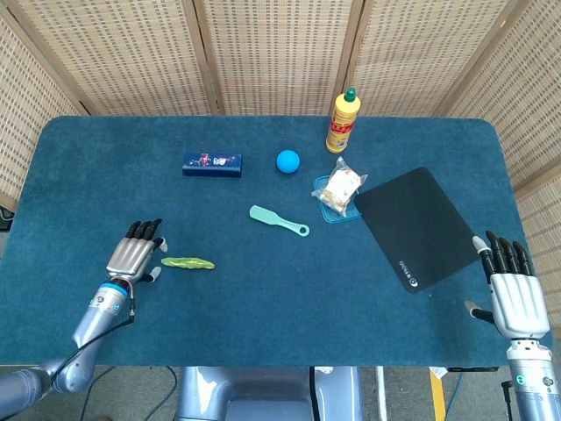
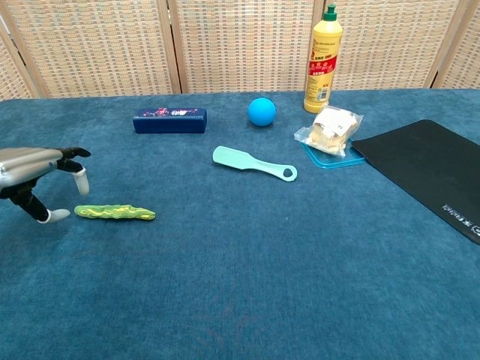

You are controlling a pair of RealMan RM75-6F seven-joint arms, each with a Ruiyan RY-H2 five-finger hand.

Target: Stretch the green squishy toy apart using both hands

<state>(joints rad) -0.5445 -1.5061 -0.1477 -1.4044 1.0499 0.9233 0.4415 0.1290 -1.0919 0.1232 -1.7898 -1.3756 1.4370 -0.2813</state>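
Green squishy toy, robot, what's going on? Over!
Left hand open, beside the toy's end, not gripping. Right hand open, far off at table edge. Green squishy toy flat on table, untouched. Nothing blocking.

Blue-carpeted bench [image 1: 263, 307], rounded at the far corners, filling most of both views. Behind it, a folding screen [image 1: 272, 53] of woven cane panels in pale wooden frames, angled in at left and right. Below the near edge in the head view, grey floor [image 1: 412, 395], a pale metal base [image 1: 263, 395] and a strip of yellow marking at lower right. Even, soft light, barely any shadows.
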